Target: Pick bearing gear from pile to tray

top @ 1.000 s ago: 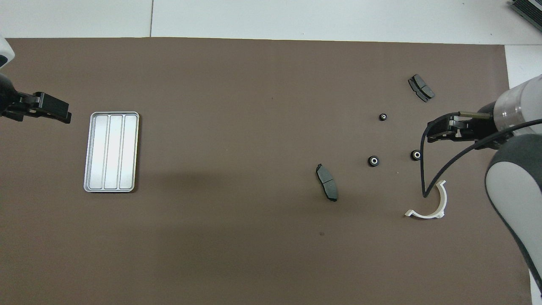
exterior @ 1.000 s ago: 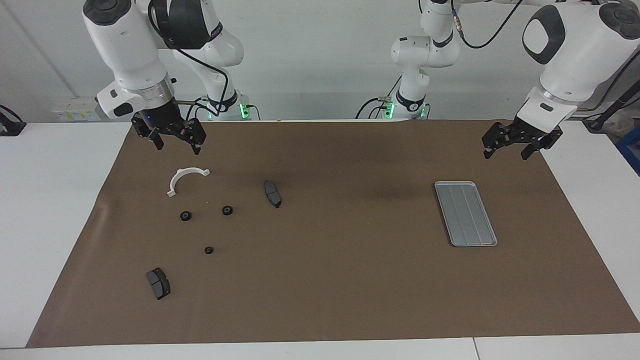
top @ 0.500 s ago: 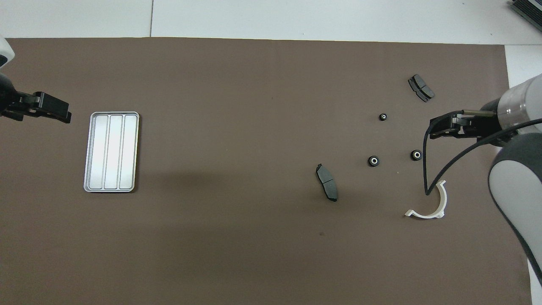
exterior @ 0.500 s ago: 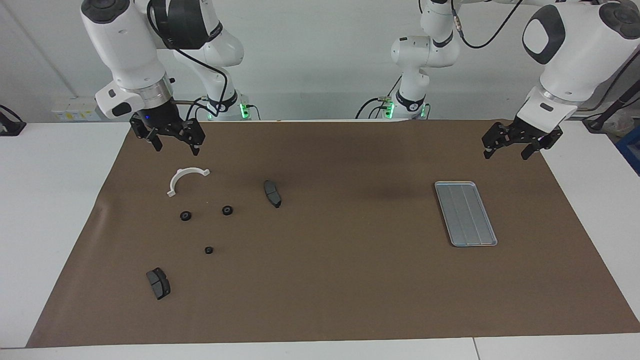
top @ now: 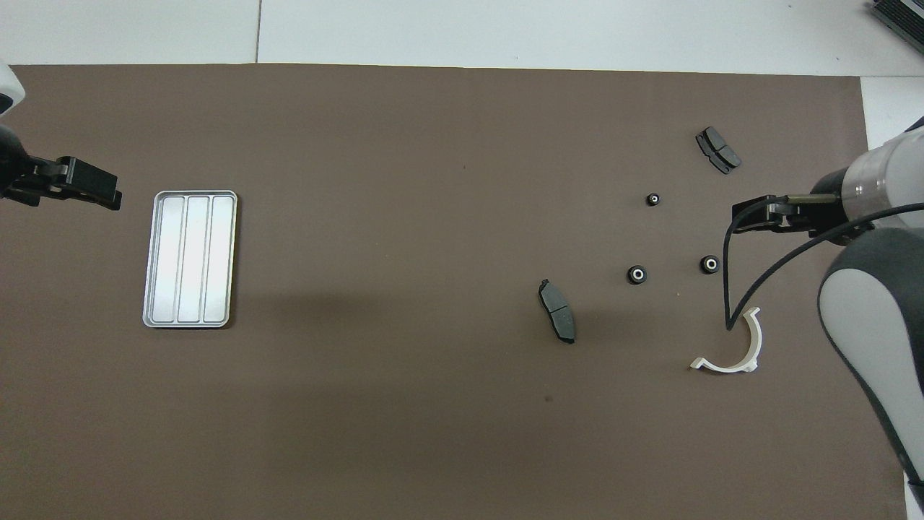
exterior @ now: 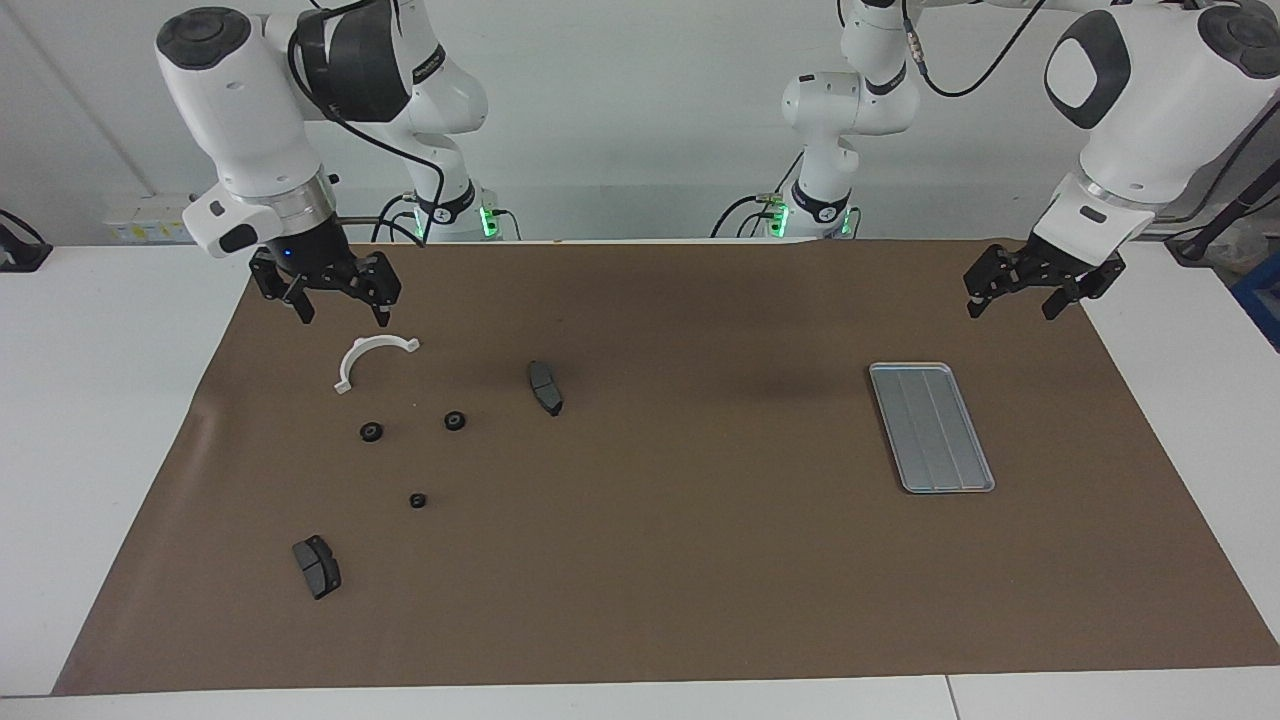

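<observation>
A brown mat [exterior: 660,520] is covering the white table [exterior: 100,400], with a pale wall rising at the robots' end. The tray [exterior: 931,427] is lying flat on the mat toward the left arm's end, holding nothing. The pile is lying scattered toward the right arm's end — three black gears, a first [exterior: 371,432], a second [exterior: 455,420] beside it and a third [exterior: 418,500] farther from the robots. A white half-ring bracket [exterior: 370,358] is sitting nearer to the robots than the gears. One dark pad [exterior: 545,387] is resting toward the table's middle; another pad [exterior: 316,566] is lying farthest from the robots. The right gripper [exterior: 342,312] is hanging high over the mat, farther from the robots than the bracket, fingers spread wide and gripping nothing. The left gripper [exterior: 1012,305] is waiting high over the mat — near the tray's end farther from the robots — fingers likewise spread and carrying nothing.
</observation>
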`<move>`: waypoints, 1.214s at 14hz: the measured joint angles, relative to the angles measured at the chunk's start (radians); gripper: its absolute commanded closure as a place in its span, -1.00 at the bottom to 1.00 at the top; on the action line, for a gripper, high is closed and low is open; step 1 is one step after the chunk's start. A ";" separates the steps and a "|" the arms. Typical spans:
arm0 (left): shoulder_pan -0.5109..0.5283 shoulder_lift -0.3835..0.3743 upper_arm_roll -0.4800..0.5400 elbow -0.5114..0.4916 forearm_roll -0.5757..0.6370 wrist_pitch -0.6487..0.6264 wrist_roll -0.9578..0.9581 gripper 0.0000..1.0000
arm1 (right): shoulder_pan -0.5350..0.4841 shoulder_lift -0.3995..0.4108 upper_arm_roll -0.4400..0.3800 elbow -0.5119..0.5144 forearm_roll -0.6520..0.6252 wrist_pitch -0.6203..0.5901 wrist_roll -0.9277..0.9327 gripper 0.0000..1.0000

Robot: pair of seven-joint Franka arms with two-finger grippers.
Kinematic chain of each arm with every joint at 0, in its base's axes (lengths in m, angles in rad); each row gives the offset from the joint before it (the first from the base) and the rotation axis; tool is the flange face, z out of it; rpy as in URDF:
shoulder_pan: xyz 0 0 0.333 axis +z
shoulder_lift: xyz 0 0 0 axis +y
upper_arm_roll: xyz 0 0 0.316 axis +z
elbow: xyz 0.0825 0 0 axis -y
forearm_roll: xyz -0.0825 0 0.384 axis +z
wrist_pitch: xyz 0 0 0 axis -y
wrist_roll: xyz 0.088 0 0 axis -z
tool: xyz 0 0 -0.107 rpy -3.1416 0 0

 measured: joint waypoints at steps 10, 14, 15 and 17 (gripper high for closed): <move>-0.029 -0.001 -0.003 -0.071 0.000 0.036 -0.009 -1.00 | -0.083 0.097 -0.003 -0.278 0.000 0.368 -0.176 -1.00; -0.108 -0.001 -0.006 -0.131 0.000 0.107 -0.154 -1.00 | -0.109 0.155 -0.003 -0.344 0.000 0.518 -0.228 -1.00; -0.126 -0.001 -0.007 -0.140 0.000 0.117 -0.189 -1.00 | -0.109 0.173 -0.003 -0.351 0.000 0.546 -0.229 -1.00; -0.143 -0.001 -0.007 -0.150 0.000 0.127 -0.219 -0.94 | -0.109 0.208 -0.003 -0.364 0.000 0.608 -0.229 -1.00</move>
